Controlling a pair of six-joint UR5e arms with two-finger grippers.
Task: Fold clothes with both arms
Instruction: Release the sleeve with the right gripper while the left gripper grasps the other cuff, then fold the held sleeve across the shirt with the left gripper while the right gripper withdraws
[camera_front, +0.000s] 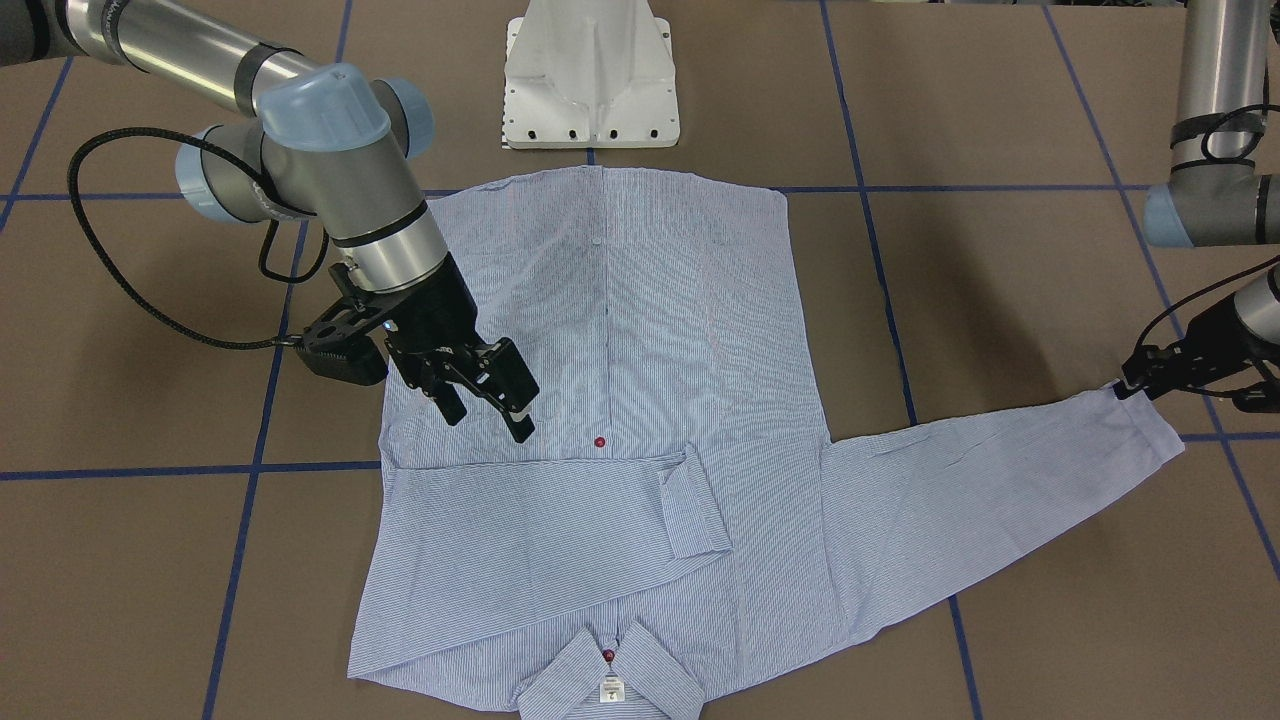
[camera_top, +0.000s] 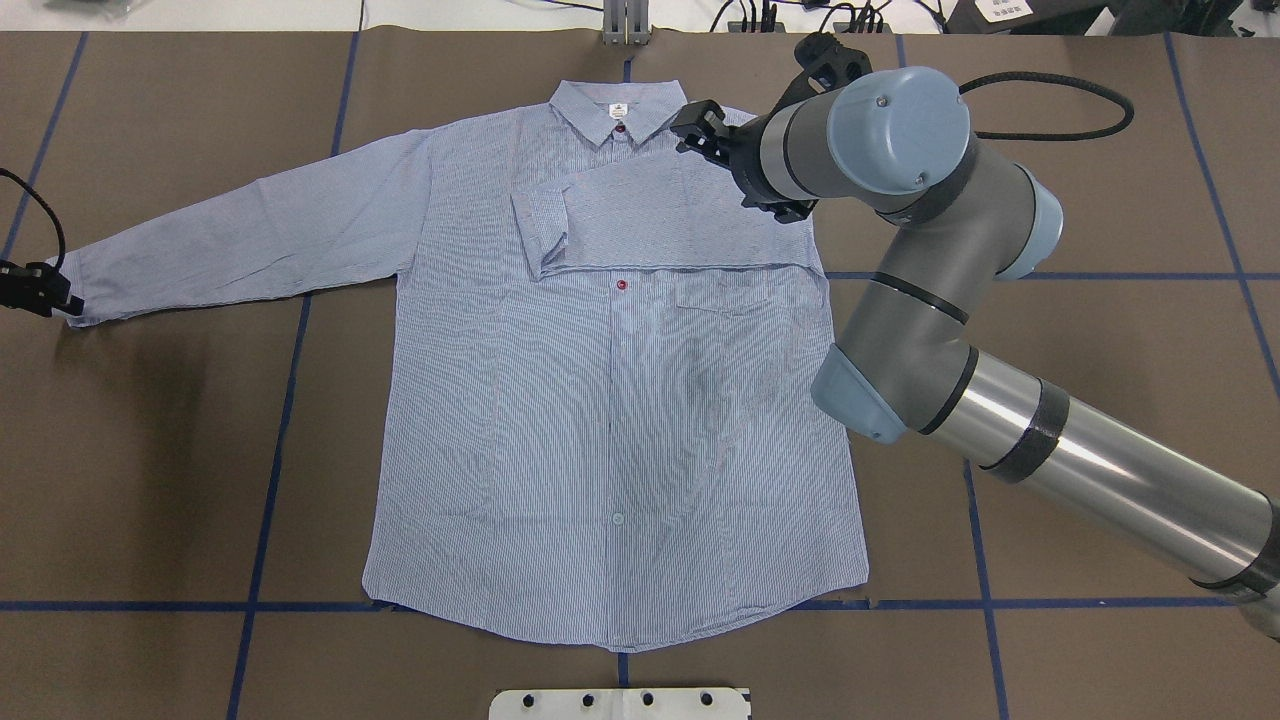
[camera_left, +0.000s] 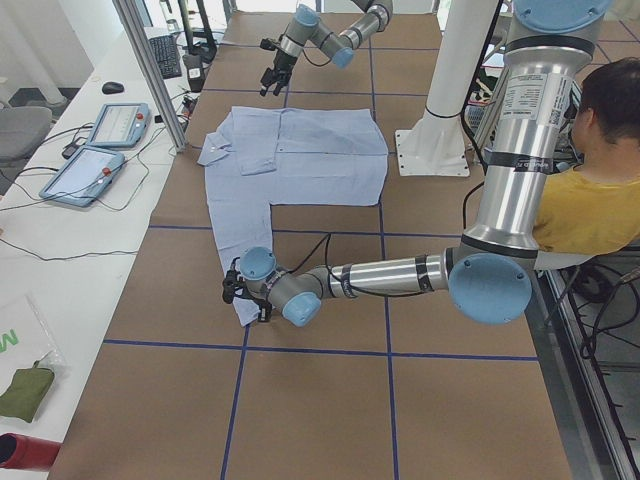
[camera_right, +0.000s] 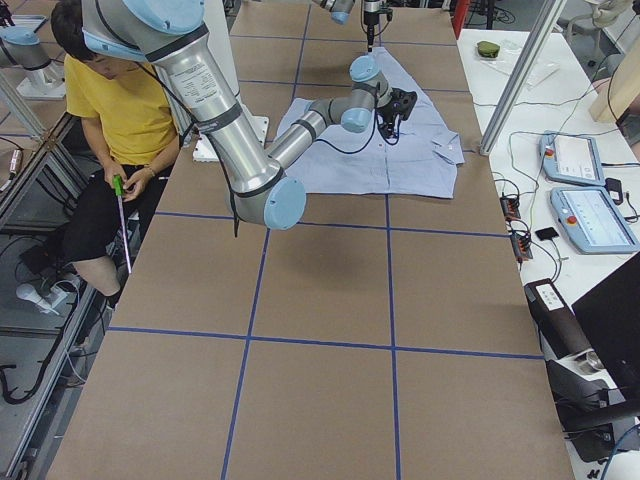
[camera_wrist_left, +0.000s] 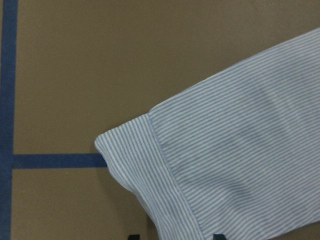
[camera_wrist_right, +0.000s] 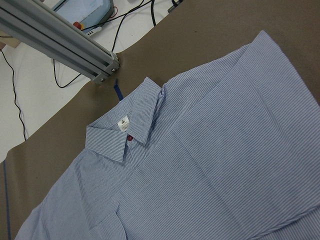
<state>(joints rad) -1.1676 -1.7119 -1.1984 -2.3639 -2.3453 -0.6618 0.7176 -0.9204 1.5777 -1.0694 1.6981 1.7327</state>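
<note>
In the front-facing view, the light blue, finely striped long-sleeved button-up shirt (camera_front: 650, 330) is laid flat, front up, on the brown table (camera_front: 1000, 300), with the collar away from the robot. One folded sleeve (camera_front: 540, 510) is laid across the chest. The black two-finger right end effector (camera_front: 488, 408) is held above it, spread wide and empty. The outstretched sleeve (camera_front: 980, 490) is aimed, along its length, towards the robot's left, where the black left end effector (camera_front: 1135, 385) is met by the cuff (camera_front: 1150, 425).

In the overhead view, the left end effector is seen to be much the nearer to that cuff.

In the left wrist view, the cuff is seen directly ahead, its edge between two parted fingertips. Nothing is judged to be gripped yet.
</note>
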